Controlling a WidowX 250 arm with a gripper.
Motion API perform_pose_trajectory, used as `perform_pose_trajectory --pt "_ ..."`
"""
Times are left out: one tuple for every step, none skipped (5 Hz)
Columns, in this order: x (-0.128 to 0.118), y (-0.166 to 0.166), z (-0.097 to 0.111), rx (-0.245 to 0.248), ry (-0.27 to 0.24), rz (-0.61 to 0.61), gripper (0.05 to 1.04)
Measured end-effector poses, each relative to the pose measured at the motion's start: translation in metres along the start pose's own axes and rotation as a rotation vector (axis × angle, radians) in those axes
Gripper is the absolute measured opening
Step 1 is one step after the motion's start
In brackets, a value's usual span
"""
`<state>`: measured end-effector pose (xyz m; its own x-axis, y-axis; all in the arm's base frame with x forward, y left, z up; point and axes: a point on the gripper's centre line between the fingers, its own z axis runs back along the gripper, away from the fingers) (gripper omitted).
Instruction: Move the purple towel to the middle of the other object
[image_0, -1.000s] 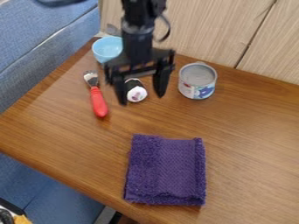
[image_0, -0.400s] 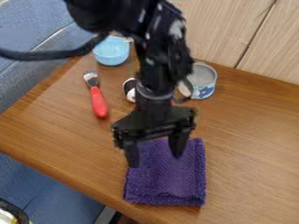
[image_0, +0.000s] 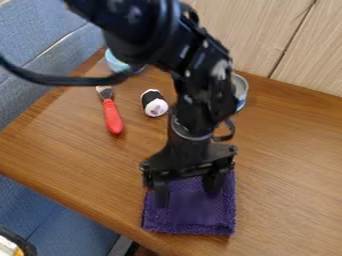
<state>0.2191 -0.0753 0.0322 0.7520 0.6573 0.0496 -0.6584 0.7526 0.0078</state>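
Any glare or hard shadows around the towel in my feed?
Camera view: no harsh glare on the purple towel, only soft, darker shading near the hand; camera view again: a faint pale sheen on the table, right of the towel.

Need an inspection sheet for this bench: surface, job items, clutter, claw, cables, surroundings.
Surface: brown wood-grain table, no spill or damage seen
Job's things: purple towel folded, near the table's lower edge; light blue bowl and can partly hidden by the arm; red-handled utensil; small black-and-white item
Clutter: black-rimmed item at lower left, off the table, cut off by the view
Claw: claw open over the towel; contact can't be told
Cables: black cable from left edge to the arm; no snag seen
Surroundings: blue upholstery at left, wood panel behind
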Motion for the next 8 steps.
perform_pose_trajectory --pt "0.009 -0.012 -0.007 -0.031 0.003 -0.006 1.001" --pt "0.031 -0.022 -0.015 -0.019 -0.017 0.017 1.001" --pt "0.058 -0.026 -0.016 -0.01 -0.048 0.063 1.001" --pt "0.09 -0.022 -0.015 -0.001 -0.073 0.133 1.001" --pt "0.122 -0.016 -0.013 0.009 -0.103 0.201 1.0" --pt "0.147 -0.01 -0.008 0.014 -0.11 0.259 0.999" --pt "0.173 -0.008 -0.009 0.033 -0.114 0.304 1.0" --pt "0.196 -0.014 -0.015 0.045 -0.137 0.309 1.0"
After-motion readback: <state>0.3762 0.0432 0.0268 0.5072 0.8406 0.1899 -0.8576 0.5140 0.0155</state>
